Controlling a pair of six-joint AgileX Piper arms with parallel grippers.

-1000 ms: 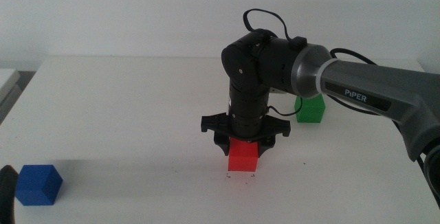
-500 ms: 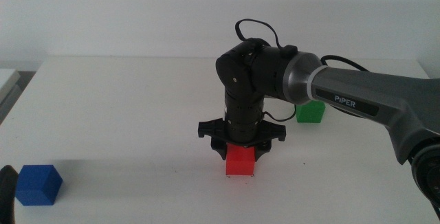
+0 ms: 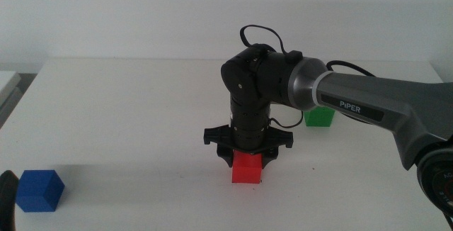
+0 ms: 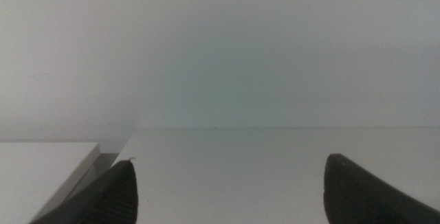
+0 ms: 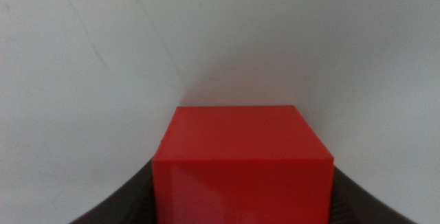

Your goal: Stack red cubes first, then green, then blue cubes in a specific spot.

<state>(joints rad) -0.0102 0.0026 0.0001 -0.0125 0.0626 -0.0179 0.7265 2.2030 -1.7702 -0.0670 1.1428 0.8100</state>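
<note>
My right gripper [image 3: 248,159] points straight down at the table's middle and is shut on the red cube [image 3: 248,170]. The cube's underside sits at the white tabletop, over the spot, which it hides. In the right wrist view the red cube [image 5: 244,157] fills the space between the two jaws. The green cube [image 3: 320,117] stands on the table behind and to the right of the arm, partly hidden by it. The blue cube [image 3: 39,190] stands at the front left. My left gripper [image 4: 227,189] is open and empty, waiting at the front left corner [image 3: 6,201].
The white table [image 3: 141,117] ends at its left edge, where a lower grey surface [image 3: 7,86] shows. A black cable [image 3: 263,32] loops above the right arm's wrist. A white wall stands behind the table.
My right gripper has come down with the red cube, which was above the table and now sits at its surface.
</note>
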